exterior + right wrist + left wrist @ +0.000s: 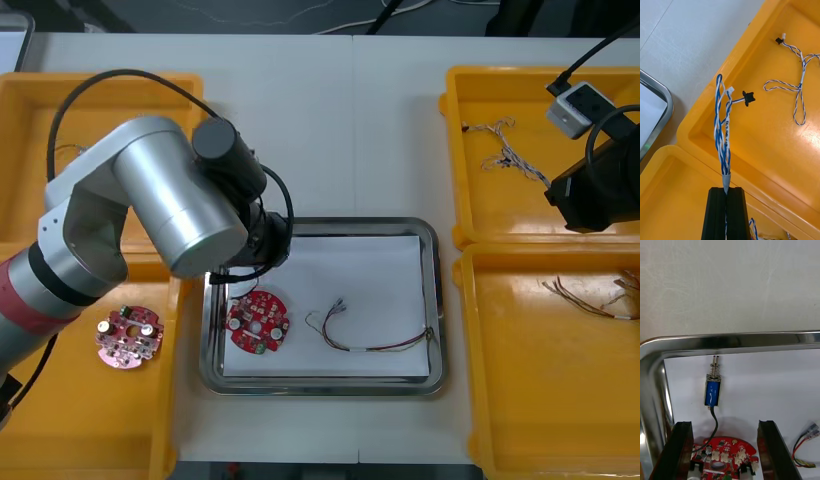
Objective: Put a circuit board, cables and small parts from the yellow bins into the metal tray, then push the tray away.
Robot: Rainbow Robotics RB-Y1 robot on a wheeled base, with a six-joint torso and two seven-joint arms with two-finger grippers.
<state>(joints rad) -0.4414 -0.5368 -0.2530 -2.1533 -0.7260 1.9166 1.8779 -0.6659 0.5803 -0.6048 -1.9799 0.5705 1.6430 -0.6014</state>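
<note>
Left arm [170,200] over tray [437,300] corner — right holding cable

Red circ. board [257,323], red/yellow cable [350,347] in tray [320,383], blue/white cable [723,138] over bin [763,150]

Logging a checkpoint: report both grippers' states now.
Left gripper: open, at the circuit board in the metal tray.
Right gripper: shut on a blue and white cable.

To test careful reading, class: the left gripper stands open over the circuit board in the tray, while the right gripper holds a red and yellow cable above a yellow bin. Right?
Not quite. The right wrist view shows the right gripper holding a twisted blue and white cable, not a red and yellow one, above the yellow bin. The rest stands.
</note>
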